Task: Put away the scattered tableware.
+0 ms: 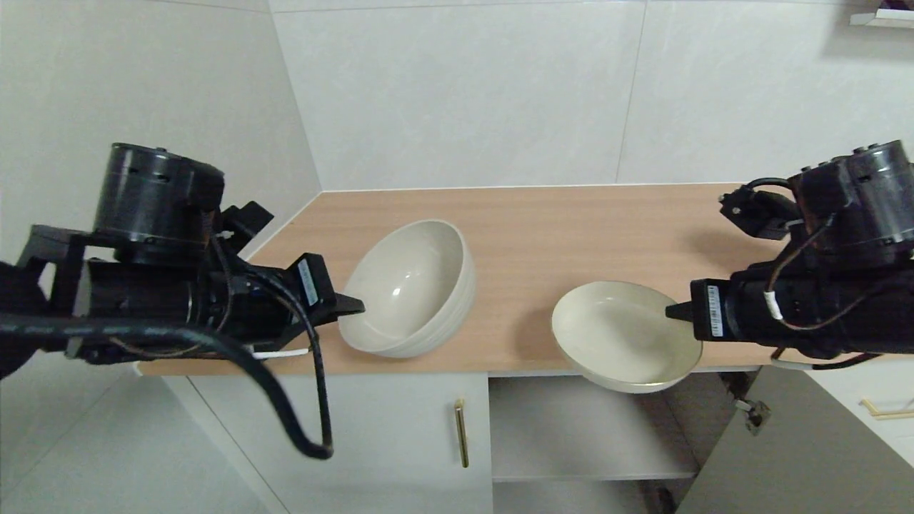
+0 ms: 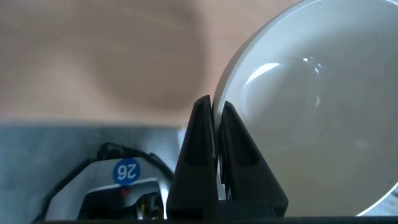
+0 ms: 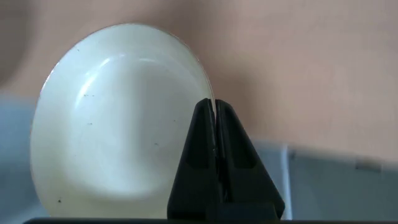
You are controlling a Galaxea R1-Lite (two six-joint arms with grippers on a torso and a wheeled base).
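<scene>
My left pincer (image 1: pixel 353 305) is closed tight on the rim of the deep cream bowl (image 1: pixel 410 285), one finger inside and one outside. The bowl is tilted, mouth turned toward me, over the wooden surface (image 1: pixel 543 228) near its front edge. My right pincer (image 1: pixel 675 311) is pinched the same way on the rim of the shallower bowl (image 1: pixel 621 332), which juts past the front edge, above the open cabinet shelf (image 1: pixel 571 421). That shelf lies below and between both bowls, nearer my right arm, I judge. A pale tiled wall (image 1: pixel 464 93) stands behind.
</scene>
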